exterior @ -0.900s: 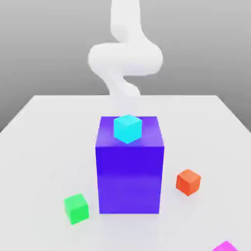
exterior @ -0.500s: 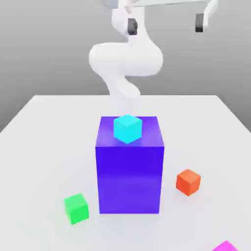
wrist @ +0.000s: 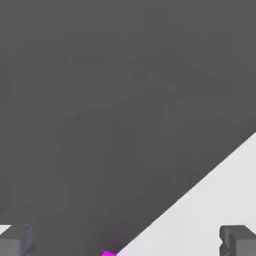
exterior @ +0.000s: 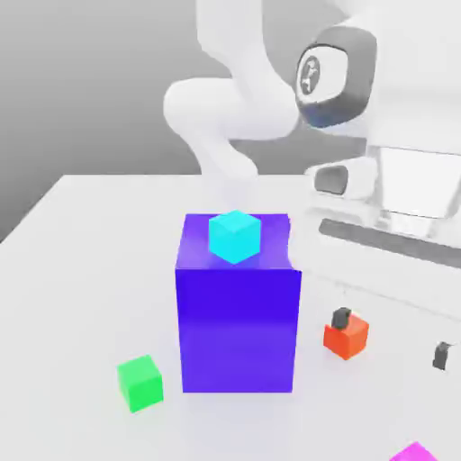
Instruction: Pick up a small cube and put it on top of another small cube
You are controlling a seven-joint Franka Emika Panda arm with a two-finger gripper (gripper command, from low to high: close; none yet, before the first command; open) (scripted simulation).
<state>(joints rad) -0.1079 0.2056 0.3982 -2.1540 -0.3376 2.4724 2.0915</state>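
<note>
A sliver of the magenta-pink small cube [exterior: 415, 453] peeks in at the bottom edge toward the exterior view's right, and a corner of that small cube [wrist: 108, 254] also shows in the hand view. The green small cube [exterior: 140, 383] rests on the table at the front, on the exterior view's left of the big block. My gripper [exterior: 391, 337] hangs low on the exterior view's right, open, nothing between its dark fingertips [exterior: 341, 318]. It is above and behind the pink cube, with one fingertip in front of the orange-red cube.
A big blue-violet block [exterior: 238, 315] stands mid-table with a cyan cube [exterior: 235, 236] on top. An orange-red cube [exterior: 347, 337] sits to its right in the exterior view. The white arm [exterior: 236, 117] rises behind the block. The table edge [wrist: 200, 185] crosses the hand view.
The hand has dropped from high above the block down to the exterior view's right, close to the table near the orange-red cube. The cubes have not moved.
</note>
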